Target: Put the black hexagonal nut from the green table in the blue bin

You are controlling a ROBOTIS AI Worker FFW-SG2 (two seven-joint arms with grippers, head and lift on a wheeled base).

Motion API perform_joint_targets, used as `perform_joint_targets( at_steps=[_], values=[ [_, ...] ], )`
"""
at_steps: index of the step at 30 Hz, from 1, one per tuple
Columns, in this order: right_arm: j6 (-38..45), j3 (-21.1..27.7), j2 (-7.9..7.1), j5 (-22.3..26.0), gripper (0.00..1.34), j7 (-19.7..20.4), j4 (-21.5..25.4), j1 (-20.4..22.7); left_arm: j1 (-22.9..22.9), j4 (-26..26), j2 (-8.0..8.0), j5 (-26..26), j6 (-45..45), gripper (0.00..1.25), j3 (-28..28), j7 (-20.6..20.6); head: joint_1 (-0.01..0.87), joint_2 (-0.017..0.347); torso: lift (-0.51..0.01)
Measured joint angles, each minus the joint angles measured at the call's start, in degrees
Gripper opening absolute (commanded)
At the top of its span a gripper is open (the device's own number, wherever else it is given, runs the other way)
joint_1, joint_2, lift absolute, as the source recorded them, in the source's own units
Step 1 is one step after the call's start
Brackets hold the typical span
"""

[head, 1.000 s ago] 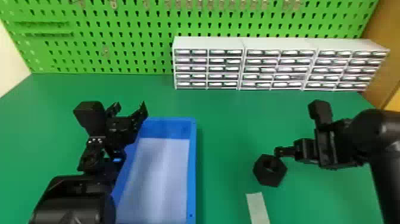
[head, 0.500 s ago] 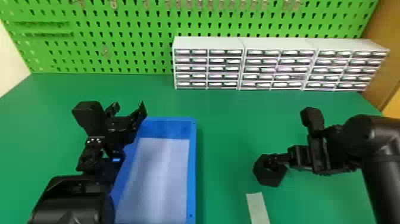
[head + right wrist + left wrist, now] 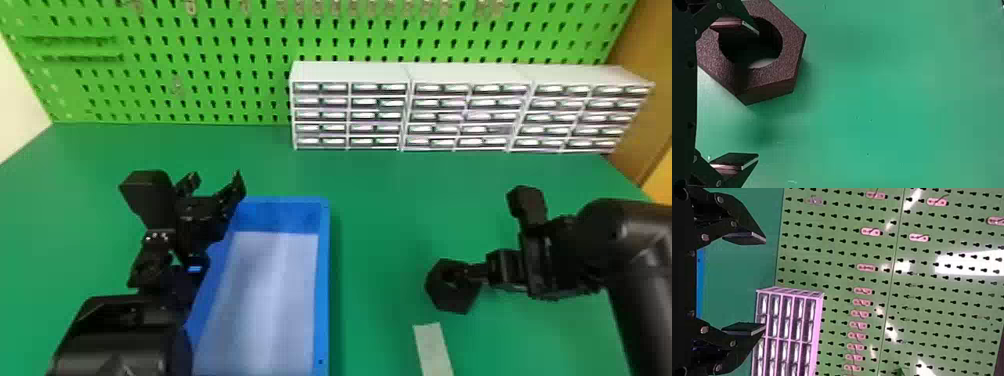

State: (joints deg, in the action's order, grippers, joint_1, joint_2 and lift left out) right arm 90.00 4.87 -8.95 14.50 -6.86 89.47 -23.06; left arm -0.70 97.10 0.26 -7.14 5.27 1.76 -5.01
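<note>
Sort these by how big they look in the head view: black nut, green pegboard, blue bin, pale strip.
1. Green pegboard, cut off above
2. Blue bin, cut off below
3. Black nut
4. Pale strip, also cut off below

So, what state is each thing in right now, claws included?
Black nut: flat on the table, not gripped.
Blue bin: upright, open-topped.
Right claw: open, one finger over the nut's hole.
Left claw: open.
Small drawers: seem closed.
Pale strip: lying flat.
</note>
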Motion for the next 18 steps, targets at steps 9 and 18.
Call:
perform_joint_targets(
  at_steps=[9,18],
  values=[
    [0.0,0.76,0.03,-0.42,0.98,-0.05,-0.32,0.67,0.07,0.0,0.0,-0.07,-0.1,0.78,-0.05,0.0,0.686,0.051,-0.097],
    [0.0,1.45,0.16,-0.44,0.59,-0.02,-0.43,1.08,0.09,0.02,0.0,-0.15,-0.3,0.78,-0.19,0.0,0.686,0.051,-0.097]
  ],
)
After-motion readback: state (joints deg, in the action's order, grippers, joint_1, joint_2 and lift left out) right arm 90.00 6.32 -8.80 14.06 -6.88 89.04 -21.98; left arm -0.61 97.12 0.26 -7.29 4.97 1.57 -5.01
